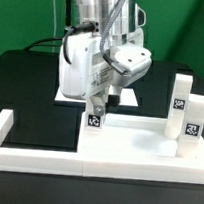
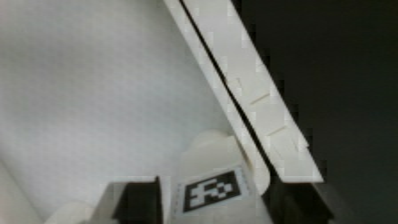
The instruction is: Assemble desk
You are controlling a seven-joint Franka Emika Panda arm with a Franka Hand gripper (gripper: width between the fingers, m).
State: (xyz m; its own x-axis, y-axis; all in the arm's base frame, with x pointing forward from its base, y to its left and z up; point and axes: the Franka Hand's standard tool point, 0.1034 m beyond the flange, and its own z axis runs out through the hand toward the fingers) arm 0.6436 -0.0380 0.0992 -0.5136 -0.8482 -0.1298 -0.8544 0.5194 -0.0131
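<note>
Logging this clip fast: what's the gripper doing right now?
Gripper: shut on a leg, held upright over the tabletop.

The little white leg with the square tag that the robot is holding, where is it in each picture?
Exterior view: the leg stands upright under the gripper, at the tabletop's corner toward the exterior view's left.
Wrist view: the leg shows its tag between the dark fingers, close to the camera.
Shared landmark: the leg's black-and-white tag, with the tabletop's raised rim beside it.
</note>
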